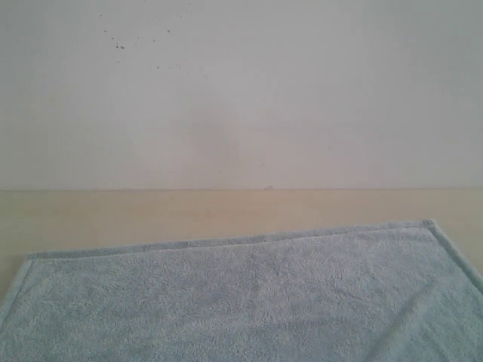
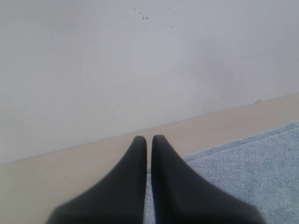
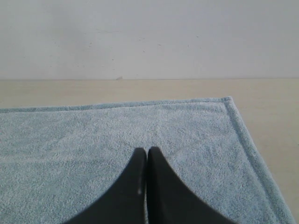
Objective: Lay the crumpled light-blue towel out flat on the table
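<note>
Blue towel [image 3: 93, 140] lies flat beneath the closed right pincer [image 3: 147, 150].

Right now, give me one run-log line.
towel: visible part flat on table | left gripper: shut, empty | right gripper: shut, empty, above towel

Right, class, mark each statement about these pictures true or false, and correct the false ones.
1. The towel lies spread on the table. True.
2. The left tool grips the towel's corner. False: it is shut, with nothing between its tips.
3. The right tool is wide open. False: it is shut.
4. A pale wall stands behind the table. True.
</note>
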